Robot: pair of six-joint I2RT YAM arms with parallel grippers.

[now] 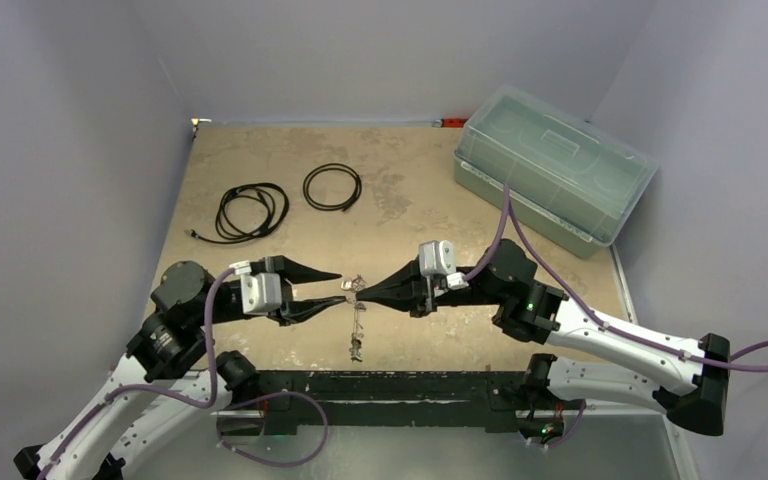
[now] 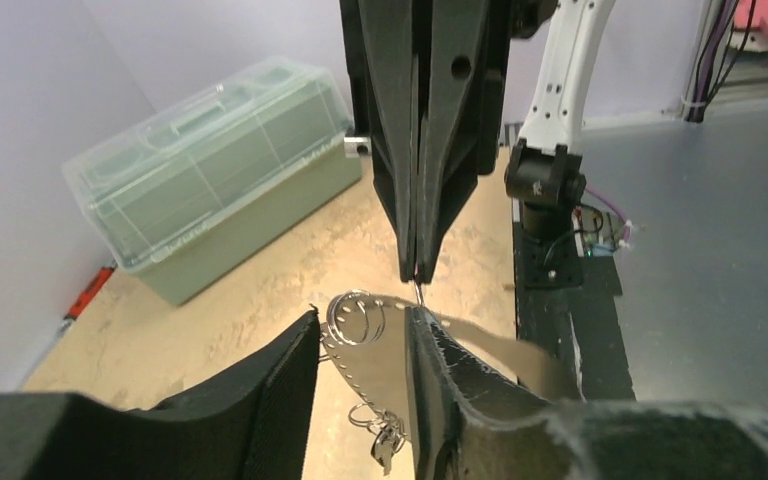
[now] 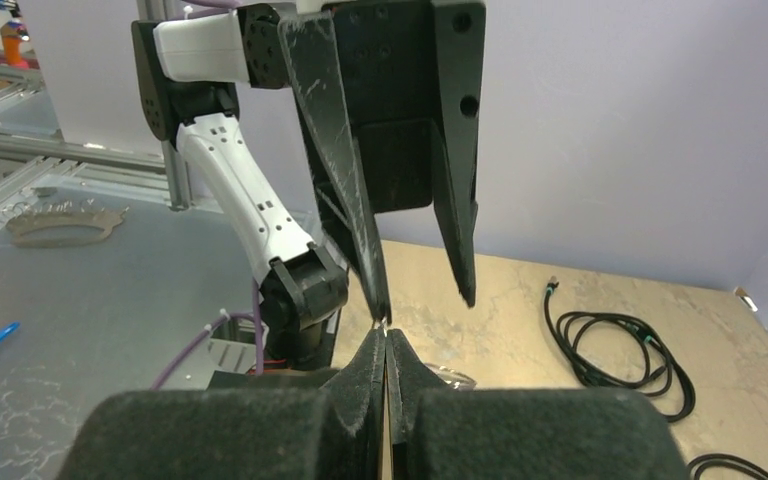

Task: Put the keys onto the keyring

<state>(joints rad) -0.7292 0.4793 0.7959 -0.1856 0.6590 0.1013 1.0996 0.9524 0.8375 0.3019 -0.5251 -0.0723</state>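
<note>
1. My left gripper (image 1: 336, 289) is released: fingers parted, gripping nothing.
2. My right gripper (image 1: 362, 290) is clenched, and it looks pinched on the top of the keyring (image 2: 354, 314).
3. The keyring sits between my left fingers, right at the right tip.
4. Its long axis runs toward the near edge, crosswise to both grippers, with the keys (image 2: 385, 445) bunched at the low end.
5. Both tips meet at the ring, so the next grasp should be short, I judge.

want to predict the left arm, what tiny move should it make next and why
Probably back the left gripper straight off the keyring: its jaws stand open either side of the loop, and the right gripper is shut on it.
</note>
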